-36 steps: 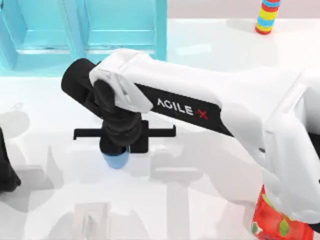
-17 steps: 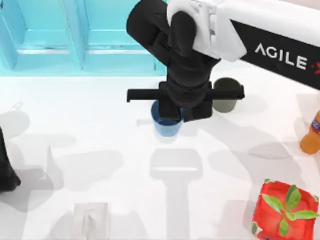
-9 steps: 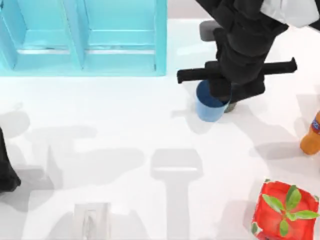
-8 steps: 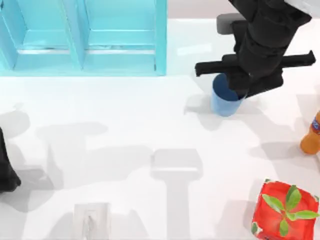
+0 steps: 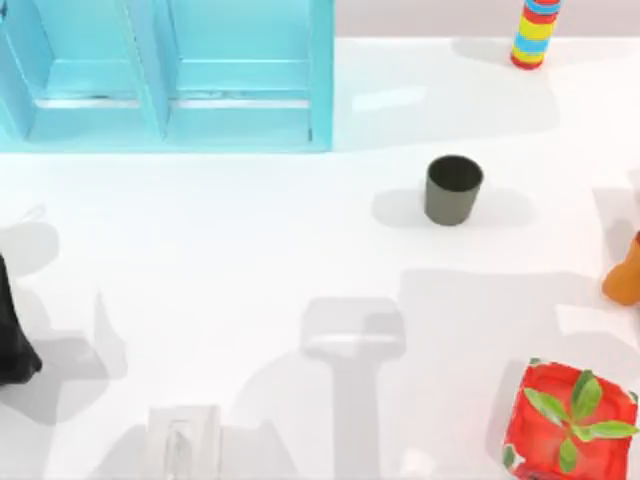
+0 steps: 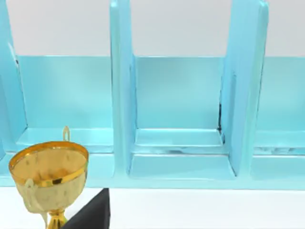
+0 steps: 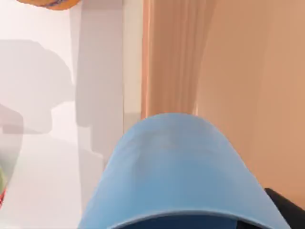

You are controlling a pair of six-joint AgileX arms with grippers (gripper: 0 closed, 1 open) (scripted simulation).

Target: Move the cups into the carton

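The olive cup [image 5: 453, 189] stands upright on the worktop [image 5: 250, 250], right of centre. The blue cup [image 7: 176, 171] looms close before the right wrist camera, over the tan carton [image 7: 248, 71]. The right arm's fingers are clenched on the blue cup; whether the left arm's are clenched or released cannot be told.

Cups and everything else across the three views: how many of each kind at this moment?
Cups: 2 (olive-grey cup on the table, blue cup close before the right wrist camera)
Orange bottle: 1
Red plant box: 1
Striped ring stack: 1
Gold trophy: 1
Blue shelf unit: 1
Total: 7
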